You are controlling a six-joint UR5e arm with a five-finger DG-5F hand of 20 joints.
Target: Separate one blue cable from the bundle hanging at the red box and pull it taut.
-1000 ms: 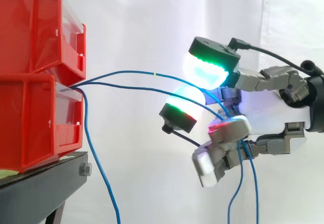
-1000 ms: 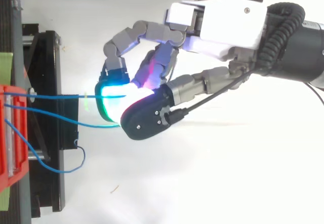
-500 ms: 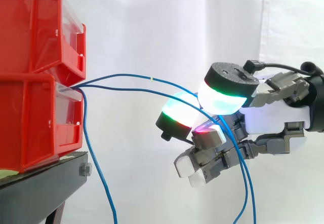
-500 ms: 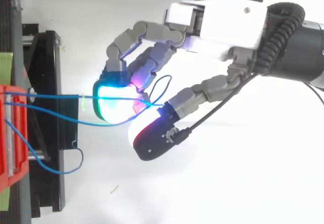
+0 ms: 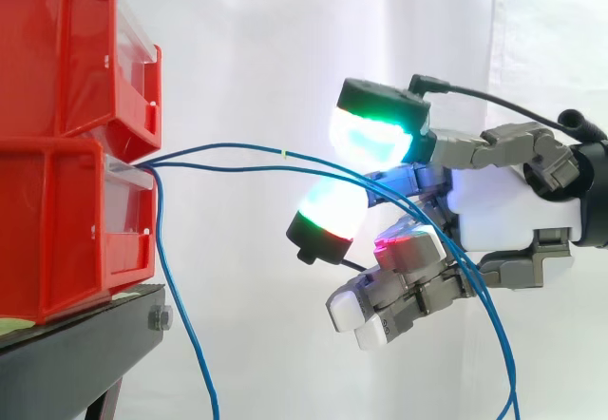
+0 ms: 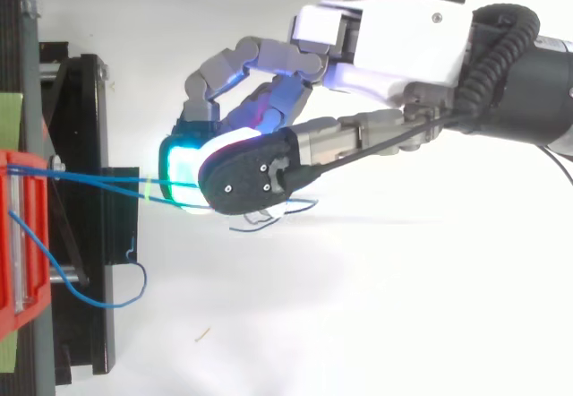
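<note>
My hand (image 5: 513, 216) is curled round two blue cables (image 5: 285, 152). They arc from the lower red bin (image 5: 66, 230) and pass between my green-cyan pad (image 5: 375, 135) above and another pad (image 5: 328, 216) below, then drop past the palm. A third blue cable (image 5: 161, 249) hangs down by the black stand (image 5: 76, 353).

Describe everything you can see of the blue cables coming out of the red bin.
The blue cables are thin, with a smooth, plastic-looking sheath. Three strands leave the front of the lower red bin. Two run rightward, arching upward rather than taut, to the hand, then drop below it to the bottom edge. The upper one carries a small yellow mark. The third strand hangs down past the black stand.
</note>
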